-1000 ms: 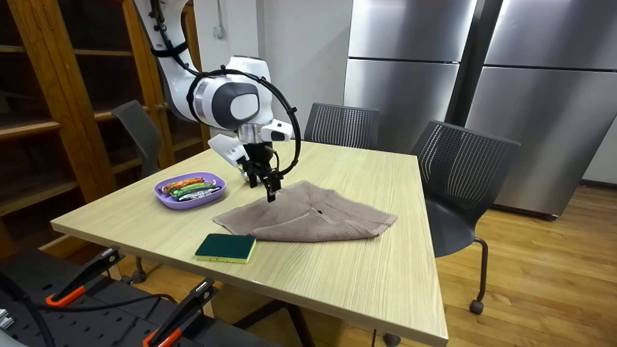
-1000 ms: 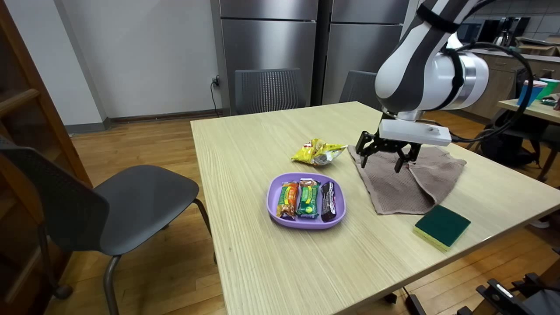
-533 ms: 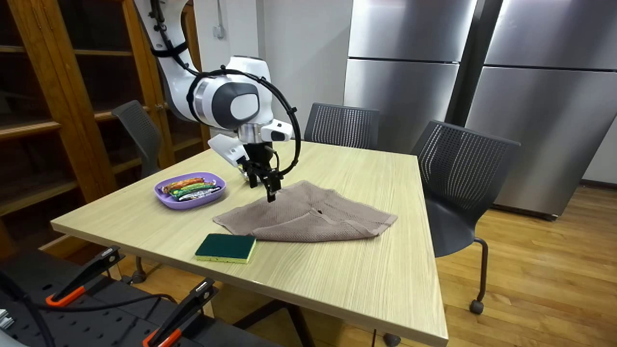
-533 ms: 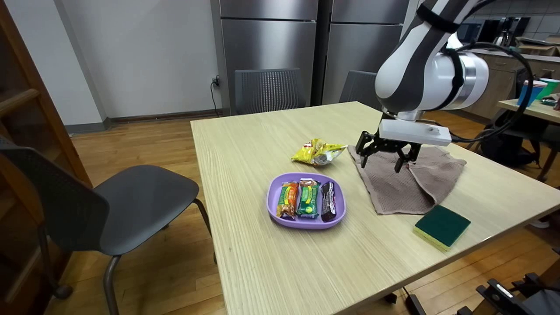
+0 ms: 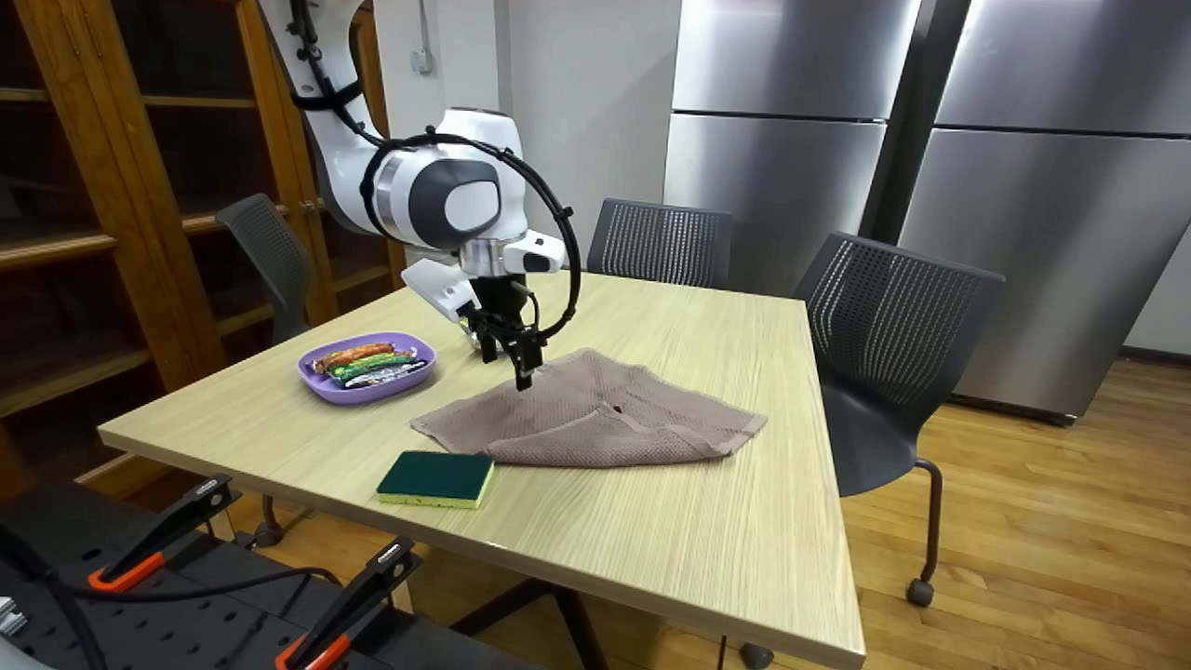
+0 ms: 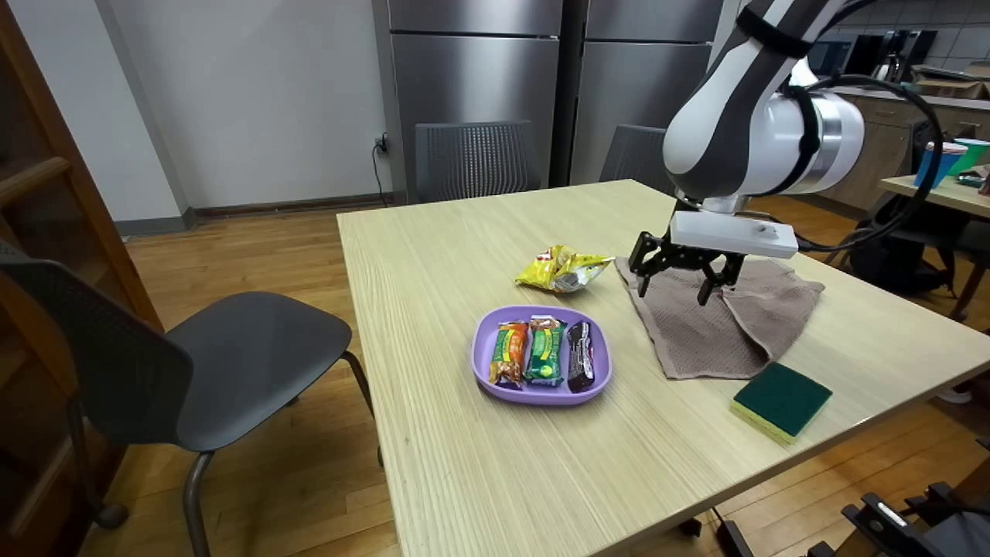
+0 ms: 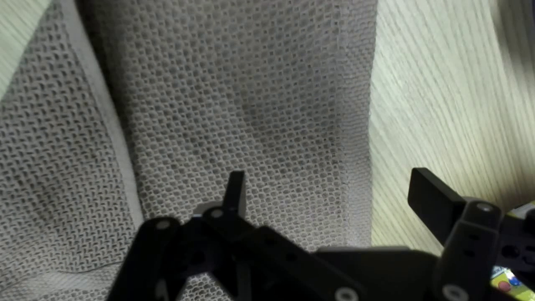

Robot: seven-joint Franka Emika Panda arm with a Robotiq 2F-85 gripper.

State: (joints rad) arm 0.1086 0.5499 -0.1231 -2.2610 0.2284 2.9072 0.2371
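My gripper is open and empty above the brown cloth, in both exterior views (image 5: 506, 367) (image 6: 673, 294) and in the wrist view (image 7: 328, 184). The cloth (image 5: 670, 409) lies on the table with one part folded over; it also shows in both other views (image 6: 711, 348) (image 7: 250, 104). In the wrist view one finger is over the cloth and the other is over bare wood past its hem. A crumpled yellow packet (image 6: 563, 268) lies beside the cloth; its corner shows in the wrist view (image 7: 514, 280). A green and yellow sponge (image 5: 435, 475) lies at the cloth's near corner.
A purple tray (image 6: 541, 398) holds an orange (image 6: 509, 352), a green (image 6: 545, 352) and a dark wrapped bar (image 6: 580, 356). The wooden table (image 5: 726, 521) has chairs (image 5: 884, 363) around it. Black clamps (image 5: 344, 605) sit in front of the table's near edge.
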